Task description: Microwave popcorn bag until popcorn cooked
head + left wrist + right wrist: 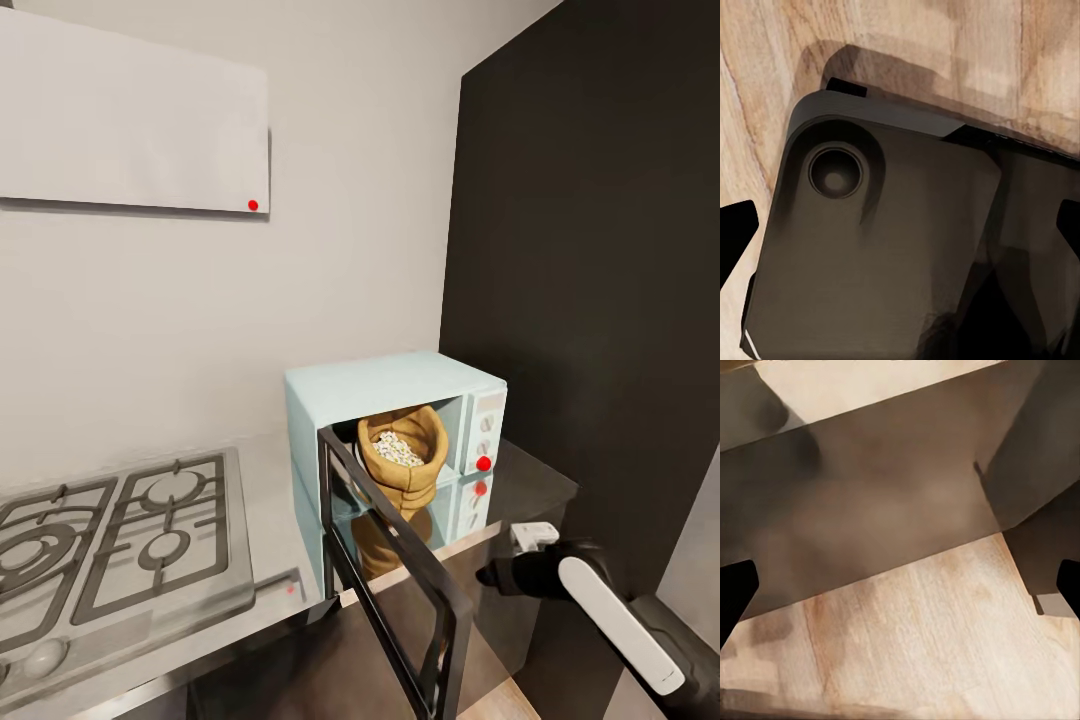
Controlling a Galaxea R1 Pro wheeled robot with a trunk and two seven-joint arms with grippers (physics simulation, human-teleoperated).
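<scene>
The popcorn bag (403, 459) stood upright inside the microwave (395, 440), its rolled rim open upward and a heap of whitish popcorn (399, 449) showing in its mouth. The microwave sat on the glossy steel desk (270, 480) in the corner of the kitchen, to the right of the gas hob (110, 540) and against the dark cabinet (590, 280). Its black-framed door (395, 580) hung wide open, hinged at the left side of the opening and swung out toward the robot, with its free edge reaching past the desk's front.

The right gripper (505, 572) hung just right of that free edge, below the level of the bag and out in front of the desk. The bag therefore lay up, back and somewhat left of it, with the bag's long axis vertical. The right arm was plainly the nearer one. In the right wrist view the two dark fingertips (736, 589) sat at opposite edges of the picture, so the jaws stood apart and held nothing, facing cabinet fronts and wooden floor (922, 637). In the left wrist view the left fingertips (736, 229) were likewise spread apart and empty, above a dark part of the robot's own body (877, 255).

Judging from the pieces already looking pale and puffed, either heating was done, or the door wanted pushing shut from its free edge.
</scene>
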